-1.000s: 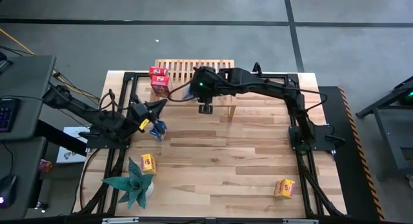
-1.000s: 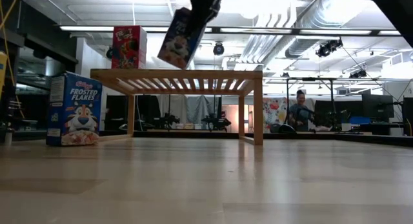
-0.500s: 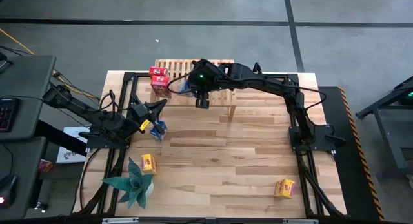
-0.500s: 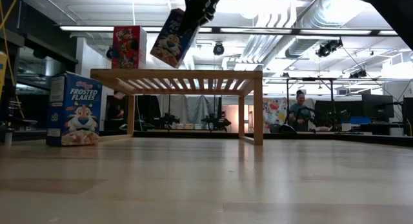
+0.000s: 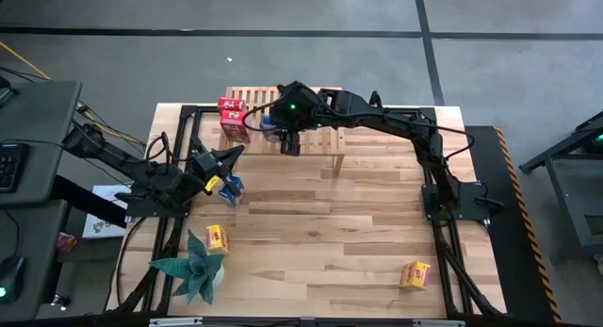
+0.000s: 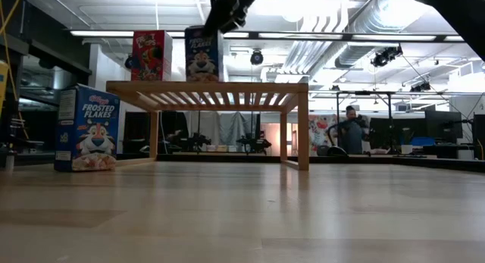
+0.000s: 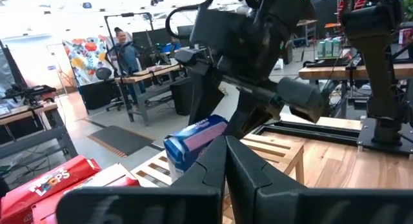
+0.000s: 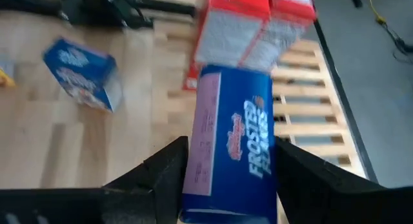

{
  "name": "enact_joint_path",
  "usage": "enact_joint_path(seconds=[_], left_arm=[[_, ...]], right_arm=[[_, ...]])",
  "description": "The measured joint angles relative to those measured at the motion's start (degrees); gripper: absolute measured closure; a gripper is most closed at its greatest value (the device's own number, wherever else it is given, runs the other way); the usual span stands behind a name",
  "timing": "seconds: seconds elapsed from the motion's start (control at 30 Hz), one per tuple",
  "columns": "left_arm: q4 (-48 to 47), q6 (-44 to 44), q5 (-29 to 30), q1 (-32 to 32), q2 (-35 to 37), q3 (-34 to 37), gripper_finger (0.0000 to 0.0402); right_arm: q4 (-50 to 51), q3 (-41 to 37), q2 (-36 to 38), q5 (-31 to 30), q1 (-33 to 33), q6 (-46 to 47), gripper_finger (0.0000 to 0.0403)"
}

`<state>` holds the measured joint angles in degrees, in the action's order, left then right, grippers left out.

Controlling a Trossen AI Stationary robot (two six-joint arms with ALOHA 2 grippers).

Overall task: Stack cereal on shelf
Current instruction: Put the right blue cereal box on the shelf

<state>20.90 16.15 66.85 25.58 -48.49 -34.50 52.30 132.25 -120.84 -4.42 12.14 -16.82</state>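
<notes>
- Blue cereal box (image 6: 201, 54) now stands upright on the shelf (image 6: 227, 87), beside the red box (image 6: 151, 56).
- Our right gripper (image 5: 285, 129), fingers apart, has let go; another box is stacked.
- Left gripper (image 5: 224, 157) waits shut near the desk's left edge.

Materials as you see them: the table (image 5: 311, 233) is pale plank wood, smooth with a soft satin sheen. The shelf (image 6: 227, 87) is light slatted wood, bamboo-like and matt. The blue cereal box (image 8: 235, 143) is printed cardboard with a slight gloss, as are the red boxes (image 5: 232, 115) beside it. Both arms look like matt black metal and plastic. The floor (image 5: 283, 54) around your table is dull grey concrete.
</notes>
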Motion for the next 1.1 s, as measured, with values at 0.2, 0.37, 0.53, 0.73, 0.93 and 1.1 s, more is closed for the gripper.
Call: enact_joint_path(seconds=[0.2,0.37,0.53,0.73,0.93,1.1], left_arm=[[-0.08,-0.01,0.0,0.0,0.0,0.0,0.0402],[-0.34,-0.02,0.0,0.0,0.0,0.0,0.0401],[-0.54,-0.03,0.0,0.0,0.0,0.0,0.0401],[-1.95,-0.95,-0.01,0.02,-0.03,0.02,0.0402],[-2.31,-1.06,-0.09,0.02,-0.04,0.02,0.0401],[-3.45,-2.47,-0.17,0.02,-0.03,0.02,0.0401]], right_arm=[[-4.18,0.0,0.02,1.33,0.0,-0.14,0.0201],[-4.68,0.0,0.02,1.28,0.16,-1.7,0.0201],[-7.55,0.0,0.16,1.49,0.92,-1.7,0.0201],[-8.74,0.0,2.0,3.72,2.58,-2.72,0.0201],[-4.3,0.0,7.08,5.83,4.32,-1.81,0.0201],[11.59,0.11,10.38,10.78,5.96,1.25,0.0201]])
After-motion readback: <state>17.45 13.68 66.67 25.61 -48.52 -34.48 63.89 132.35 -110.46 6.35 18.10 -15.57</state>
